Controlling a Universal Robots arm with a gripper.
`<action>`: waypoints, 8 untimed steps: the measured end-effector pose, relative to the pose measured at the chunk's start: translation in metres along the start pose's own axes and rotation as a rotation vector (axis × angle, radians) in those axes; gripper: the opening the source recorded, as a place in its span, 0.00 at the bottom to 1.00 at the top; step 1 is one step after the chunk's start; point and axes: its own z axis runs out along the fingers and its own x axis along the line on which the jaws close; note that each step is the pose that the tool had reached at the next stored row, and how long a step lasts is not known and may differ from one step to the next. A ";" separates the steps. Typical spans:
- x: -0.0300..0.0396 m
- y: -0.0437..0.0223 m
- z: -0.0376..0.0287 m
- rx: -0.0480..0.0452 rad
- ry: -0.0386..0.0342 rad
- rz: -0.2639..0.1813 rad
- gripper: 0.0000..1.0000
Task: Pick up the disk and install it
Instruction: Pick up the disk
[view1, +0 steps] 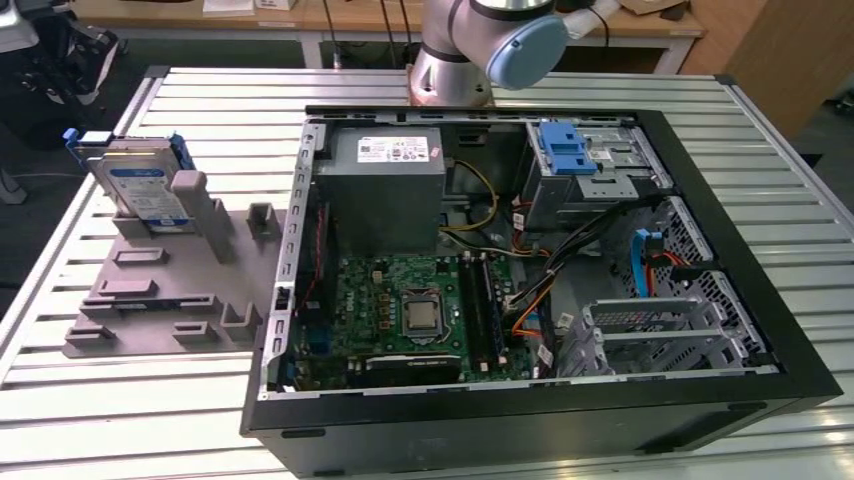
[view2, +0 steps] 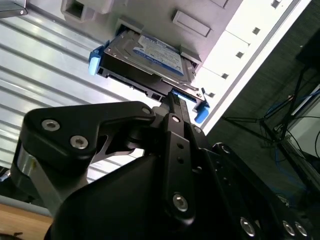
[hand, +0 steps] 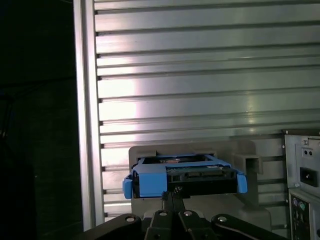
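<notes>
The disk (view1: 144, 186), a silver drive with a white-and-blue label in a blue carrier, stands on edge in a grey holder (view1: 171, 292) at the exterior view's left. Both wrist views look at the disk (hand: 184, 176) (view2: 150, 56), still seated in that holder. My gripper (hand: 172, 195) (view2: 175, 101) points at the disk's near edge, its thin black fingers drawn together with nothing between them. Whether the tips touch the carrier I cannot tell. The arm's base (view1: 461, 60) stands behind the computer.
An open black computer case (view1: 747, 300) lies on the slatted metal table (view1: 120, 420), showing a motherboard (view1: 407, 310), a grey power supply box (view1: 387, 185) and a silver cage with a blue latch (view1: 585, 160). The table's edge (hand: 85, 125) runs past the holder.
</notes>
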 end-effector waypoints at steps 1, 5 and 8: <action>0.0000 0.0000 0.0000 -0.0001 0.0005 -0.010 0.11; 0.0000 0.0000 0.0003 -0.0006 0.0036 -0.083 0.11; 0.0000 0.0000 0.0005 -0.0009 0.0060 -0.137 0.11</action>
